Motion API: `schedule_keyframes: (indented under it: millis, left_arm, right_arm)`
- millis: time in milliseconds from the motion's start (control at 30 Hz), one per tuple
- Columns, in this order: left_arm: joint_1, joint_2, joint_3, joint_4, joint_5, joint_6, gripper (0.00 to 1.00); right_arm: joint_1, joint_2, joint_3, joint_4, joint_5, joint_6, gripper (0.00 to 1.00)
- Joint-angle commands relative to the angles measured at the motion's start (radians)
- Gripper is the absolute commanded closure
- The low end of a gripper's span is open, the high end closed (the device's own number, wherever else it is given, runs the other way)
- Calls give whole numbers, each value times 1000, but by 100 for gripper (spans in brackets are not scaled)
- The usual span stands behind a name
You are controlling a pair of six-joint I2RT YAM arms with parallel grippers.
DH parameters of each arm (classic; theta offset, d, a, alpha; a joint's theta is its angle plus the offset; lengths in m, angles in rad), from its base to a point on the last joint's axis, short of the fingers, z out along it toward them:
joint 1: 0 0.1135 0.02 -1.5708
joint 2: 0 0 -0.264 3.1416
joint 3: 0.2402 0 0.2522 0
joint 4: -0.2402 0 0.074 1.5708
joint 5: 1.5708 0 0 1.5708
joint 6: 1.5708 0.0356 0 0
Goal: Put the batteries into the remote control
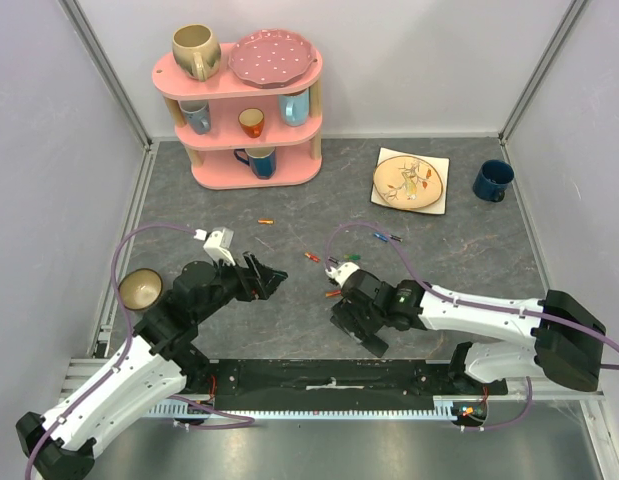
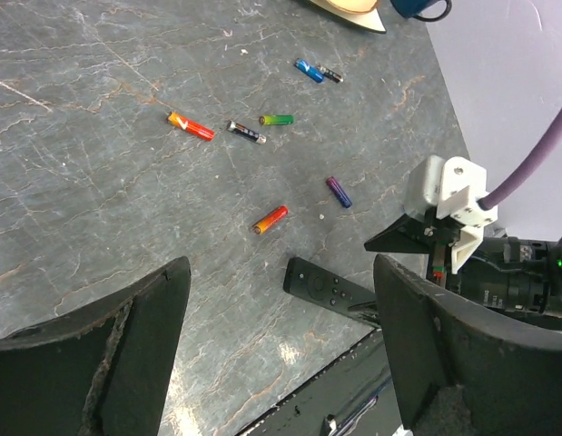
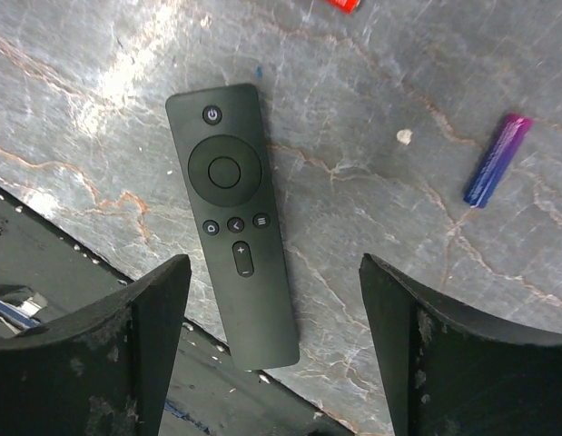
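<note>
The black remote control lies button side up on the grey table, its rear end over the front edge. My right gripper is open above it, and the remote's rear end sits between the fingers without touching them. The remote also shows in the left wrist view, partly hidden by the right arm. Batteries lie loose: a purple one, a red one, an orange-red one, a dark one, a green one and a blue one. My left gripper is open and empty, left of them.
A pink shelf with mugs and a plate stands at the back. A decorated plate on a white napkin and a blue mug are at the back right. A bowl sits at the left. One orange battery lies apart.
</note>
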Motion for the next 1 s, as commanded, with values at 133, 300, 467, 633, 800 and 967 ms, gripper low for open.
schedule_keyframes:
  millis: [133, 300, 467, 633, 800, 967]
  left_arm:
    - [-3, -8, -34, 70, 45, 9, 13]
    - [-3, -15, -36, 64, 45, 6, 13]
    - [-3, -28, -30, 49, 28, 3, 13]
    - [-3, -35, 2, 9, 1, 14, 12]
    - [-3, -38, 19, 0, -6, 20, 12]
    - [-3, -38, 33, -17, -9, 23, 12]
  right_arm:
    - [50, 29, -47, 67, -14, 65, 18]
    - [53, 52, -44, 69, -6, 67, 26]
    - [53, 78, -40, 66, -11, 70, 30]
    - [53, 103, -40, 63, -22, 84, 33]
    - [55, 107, -42, 64, -25, 87, 42]
    - [53, 107, -47, 64, -29, 94, 48]
